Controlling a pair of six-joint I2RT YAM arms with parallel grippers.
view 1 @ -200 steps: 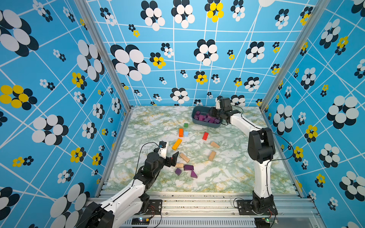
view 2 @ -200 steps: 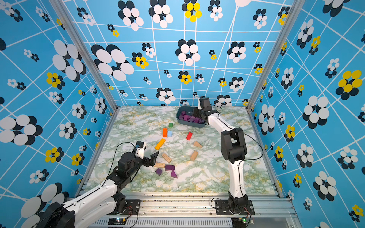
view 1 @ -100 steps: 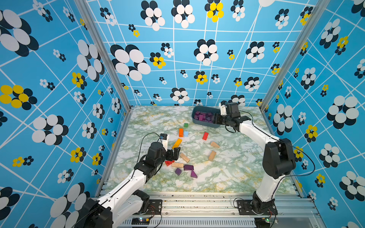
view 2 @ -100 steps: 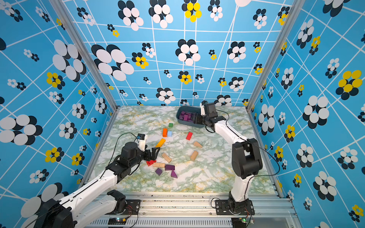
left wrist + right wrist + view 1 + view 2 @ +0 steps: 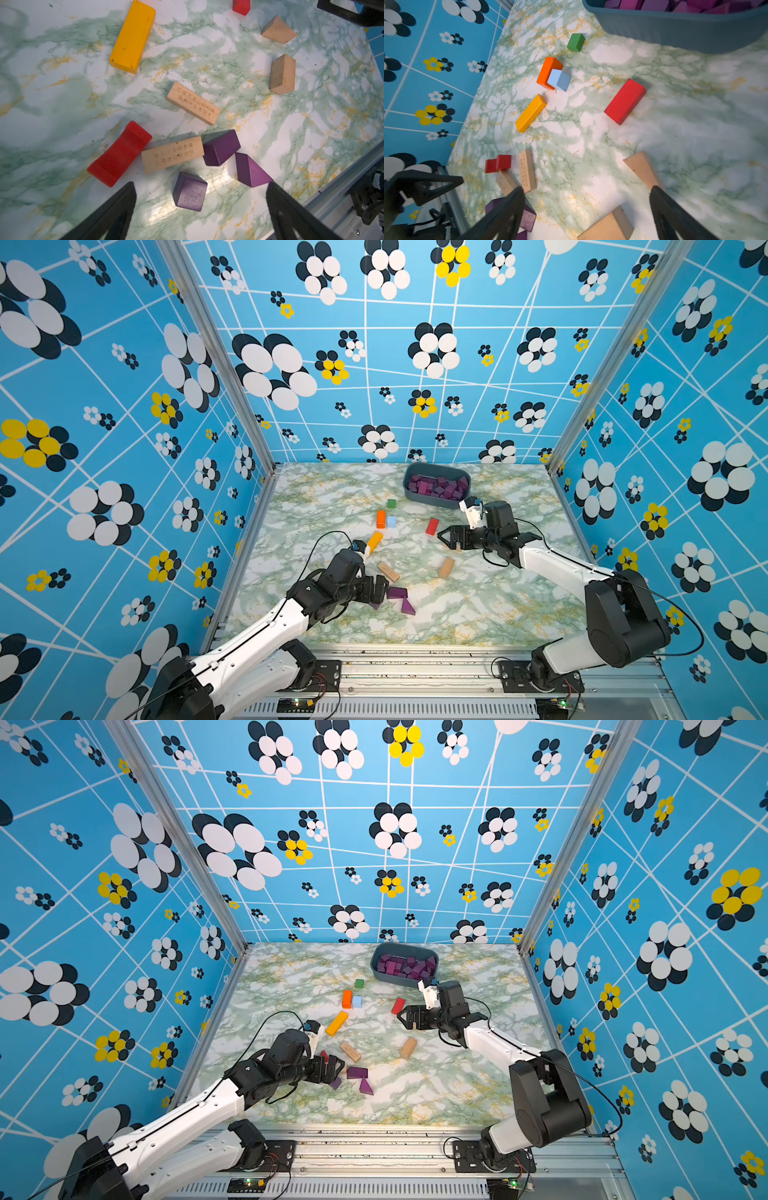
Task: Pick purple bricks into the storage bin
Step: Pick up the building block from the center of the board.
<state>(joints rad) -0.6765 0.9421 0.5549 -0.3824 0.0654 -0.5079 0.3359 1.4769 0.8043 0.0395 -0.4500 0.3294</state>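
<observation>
Marbled green-white tabletop [image 5: 478, 614], blue flowered walls [image 5: 124, 406]. Left gripper [image 5: 200, 185]: jaws wide, empty, over a matte dark purple cube [image 5: 190, 191], well apart from the storage bin [image 5: 436, 501]. Two more loose purple bricks [image 5: 251, 170] lie just beside the cube. Right gripper [image 5: 586, 188]: jaws wide, empty, near the bin. Bin contents: heaped purple blocks [image 5: 436, 487].

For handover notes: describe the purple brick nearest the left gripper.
Near the front edge of the marble table, three purple bricks lie by the left gripper. It is the blocky one, alone ahead of the open fingers; the other two, one a wedge, lie farther off.
</observation>
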